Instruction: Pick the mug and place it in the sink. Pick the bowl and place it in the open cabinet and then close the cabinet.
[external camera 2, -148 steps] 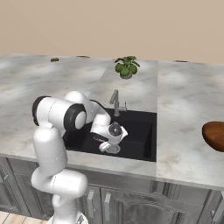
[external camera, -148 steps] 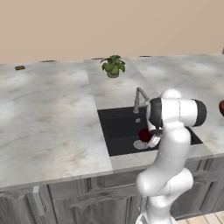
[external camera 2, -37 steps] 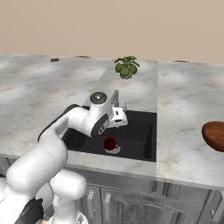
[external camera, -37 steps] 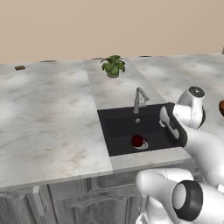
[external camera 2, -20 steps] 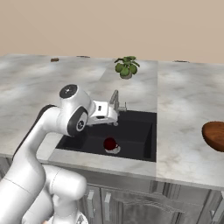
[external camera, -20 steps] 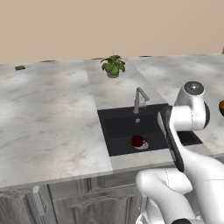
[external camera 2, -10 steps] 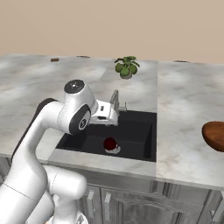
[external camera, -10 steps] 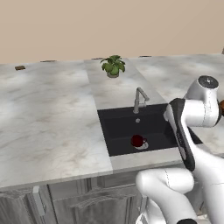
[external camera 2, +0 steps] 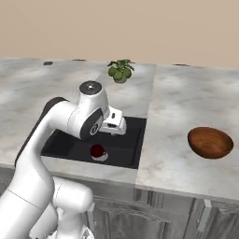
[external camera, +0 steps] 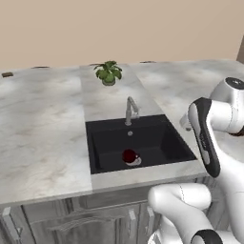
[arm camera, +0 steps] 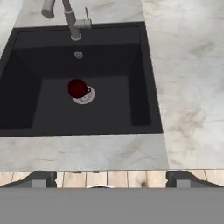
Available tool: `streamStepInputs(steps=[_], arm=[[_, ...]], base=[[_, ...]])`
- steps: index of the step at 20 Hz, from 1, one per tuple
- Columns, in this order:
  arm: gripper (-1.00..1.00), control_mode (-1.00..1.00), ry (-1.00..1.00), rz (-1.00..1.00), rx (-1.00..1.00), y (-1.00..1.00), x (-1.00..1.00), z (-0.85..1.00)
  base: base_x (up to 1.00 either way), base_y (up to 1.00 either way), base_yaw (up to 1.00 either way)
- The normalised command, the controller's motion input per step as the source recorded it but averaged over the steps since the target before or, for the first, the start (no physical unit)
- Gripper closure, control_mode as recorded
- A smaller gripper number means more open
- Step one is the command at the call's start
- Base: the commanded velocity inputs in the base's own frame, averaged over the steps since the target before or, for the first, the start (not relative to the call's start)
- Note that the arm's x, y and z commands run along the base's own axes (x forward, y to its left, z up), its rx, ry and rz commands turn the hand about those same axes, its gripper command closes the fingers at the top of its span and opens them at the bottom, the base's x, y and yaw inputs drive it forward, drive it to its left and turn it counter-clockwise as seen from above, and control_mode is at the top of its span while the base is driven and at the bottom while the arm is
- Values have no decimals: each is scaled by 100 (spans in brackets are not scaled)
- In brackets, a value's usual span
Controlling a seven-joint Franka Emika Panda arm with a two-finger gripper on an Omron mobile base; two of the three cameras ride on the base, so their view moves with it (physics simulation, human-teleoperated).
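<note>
The small dark red mug [external camera: 129, 156] [external camera 2: 97, 151] [arm camera: 78, 88] lies on the floor of the black sink [external camera: 157, 138] [external camera 2: 127, 140] [arm camera: 39, 109], touching the round silver drain [arm camera: 85, 98]. My gripper [arm camera: 109, 179] hovers high above the sink's front edge, open and empty, its two dark fingertips [arm camera: 41, 178] far apart. In the right base view my hand [external camera 2: 115, 126] hangs over the basin. The wide brown bowl [external camera 2: 210, 142] sits on the counter to the right of the sink, well apart from the gripper. The cabinet is in view below the counter.
A slim silver faucet [external camera: 129, 108] [arm camera: 72, 19] rises behind the basin. A small potted plant [external camera: 108, 72] [external camera 2: 120, 70] stands further back. Grey marble counter [external camera 2: 186, 102] spreads to both sides. Lower cabinet doors [external camera: 71, 224] run below the front edge.
Both base views have shifted left, so the camera has moved right; the bowl now shows whole. The arm has swung up and right. The mug stays in the sink, and the gripper stays open.
</note>
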Motion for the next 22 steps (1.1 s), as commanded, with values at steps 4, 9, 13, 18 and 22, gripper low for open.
streamStepInputs(steps=[4, 9, 13, 18, 22], arm=[[-100, 100, 0, 0, 0, 0, 0, 0], [-100, 100, 0, 0, 0, 0, 0, 0], [-100, 100, 0, 0, 0, 0, 0, 0], [-100, 100, 0, 0, 0, 0, 0, 0], [-100, 100, 0, 0, 0, 0, 0, 0]], base=[[-3, -100, 0], [0, -100, 0], [0, -100, -4], [10, -91, -5], [34, -60, -9]])
